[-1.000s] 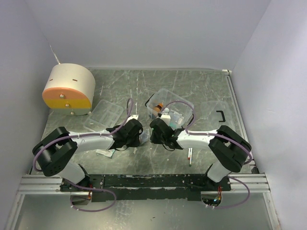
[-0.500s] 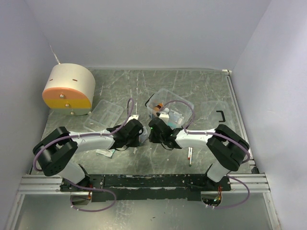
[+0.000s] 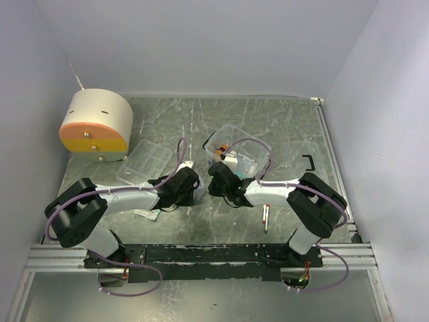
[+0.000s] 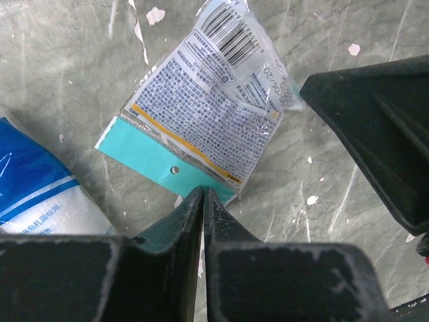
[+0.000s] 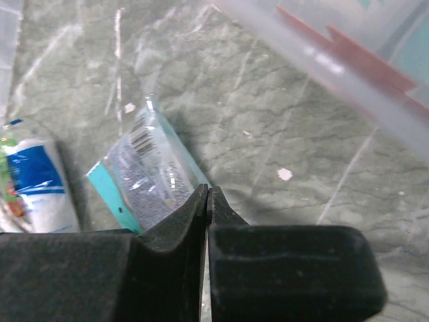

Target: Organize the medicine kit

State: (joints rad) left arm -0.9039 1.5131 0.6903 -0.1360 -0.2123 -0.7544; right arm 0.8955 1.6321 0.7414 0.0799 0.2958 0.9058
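Observation:
A clear medicine packet [image 4: 201, 114] with a barcode and a teal strip lies between my two grippers on the table. My left gripper [image 4: 202, 191] is shut with its tips on the packet's teal edge. My right gripper [image 5: 206, 191] is shut, its tips against the packet's [image 5: 147, 168] opposite edge; I cannot tell if it pinches it. In the top view both grippers [image 3: 194, 190] [image 3: 213, 184] meet just left of the clear kit box [image 3: 258, 144], which holds several items. A blue-and-white packet [image 4: 40, 194] lies beside the left gripper.
A clear lid [image 3: 146, 161] lies at the left, with a round cream-and-orange container [image 3: 96, 124] behind it. Two thin white sticks lie by the right arm. Another packet [image 3: 146, 213] lies under the left arm. A black handle [image 3: 308, 162] sits at the right.
My right gripper has moved a little forward. The left arm has hardly moved.

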